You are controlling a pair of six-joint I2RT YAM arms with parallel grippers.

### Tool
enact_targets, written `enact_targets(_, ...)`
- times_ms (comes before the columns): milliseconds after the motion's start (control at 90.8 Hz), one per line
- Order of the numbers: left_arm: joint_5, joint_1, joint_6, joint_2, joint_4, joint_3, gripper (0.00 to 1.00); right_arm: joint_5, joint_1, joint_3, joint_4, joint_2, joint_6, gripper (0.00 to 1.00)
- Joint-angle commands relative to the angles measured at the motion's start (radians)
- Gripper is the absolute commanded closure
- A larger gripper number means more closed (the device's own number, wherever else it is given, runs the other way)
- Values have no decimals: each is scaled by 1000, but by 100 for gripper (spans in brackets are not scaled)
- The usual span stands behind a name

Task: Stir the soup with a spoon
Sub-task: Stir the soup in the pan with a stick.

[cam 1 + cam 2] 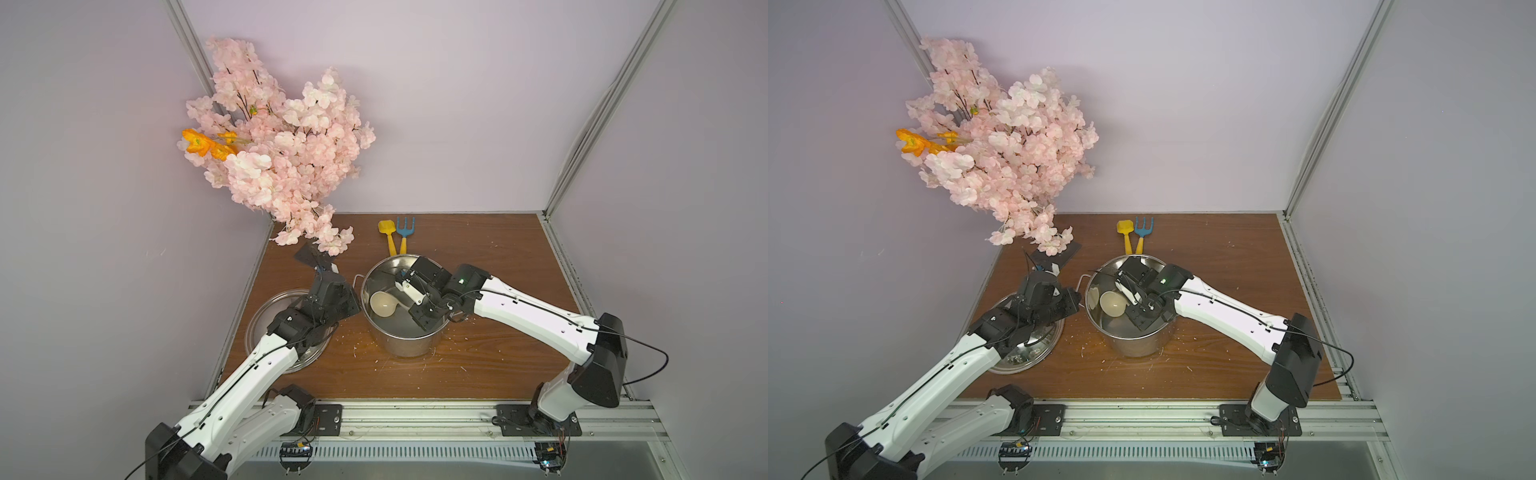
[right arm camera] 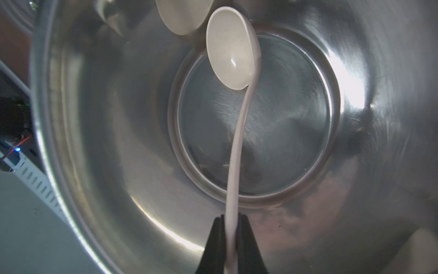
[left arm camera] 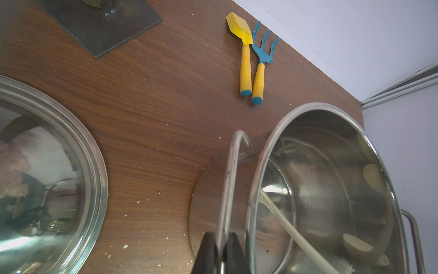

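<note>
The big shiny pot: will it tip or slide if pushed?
Probably hard to tip: the stockpot looks wide and sits flat on the table. It may slide, since its steel looks smooth and nothing shows inside but the ladle. The left hand clamped on its loop handle likely steadies it.
</note>
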State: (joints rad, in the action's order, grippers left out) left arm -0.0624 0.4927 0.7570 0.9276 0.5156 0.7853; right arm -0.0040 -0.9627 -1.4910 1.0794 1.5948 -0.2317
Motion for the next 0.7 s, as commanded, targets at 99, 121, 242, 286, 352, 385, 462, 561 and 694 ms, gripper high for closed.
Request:
enact_targets(99,-3,-5,-26,12,78,-1,78,58,16,108,14,-137,-42,100)
enact_targets(121,-3,-6,-25,10,78,-1,77,64,22,119,17,-146,-42,100)
enact_targets(242,-8,-5,-16,-5,78,-1,67,66,61,159,19,-184,-38,100)
enact_targets(286,-5,-6,-17,-10,78,-3,60,60,73,161,17,-195,-35,100)
enact_targets(352,3,-6,-23,-15,80,2,50,50,83,149,14,-204,-30,100)
enact_targets(385,9,-5,-28,-16,80,5,46,45,86,136,14,-209,-30,100)
enact_targets(462,19,-6,-45,-18,82,13,35,37,89,95,18,-220,-29,100)
enact_targets(561,12,-5,-45,-38,83,20,26,52,95,46,43,-233,-32,100)
enact_targets(694,8,-5,-38,-74,83,46,18,59,112,3,73,-269,-26,100)
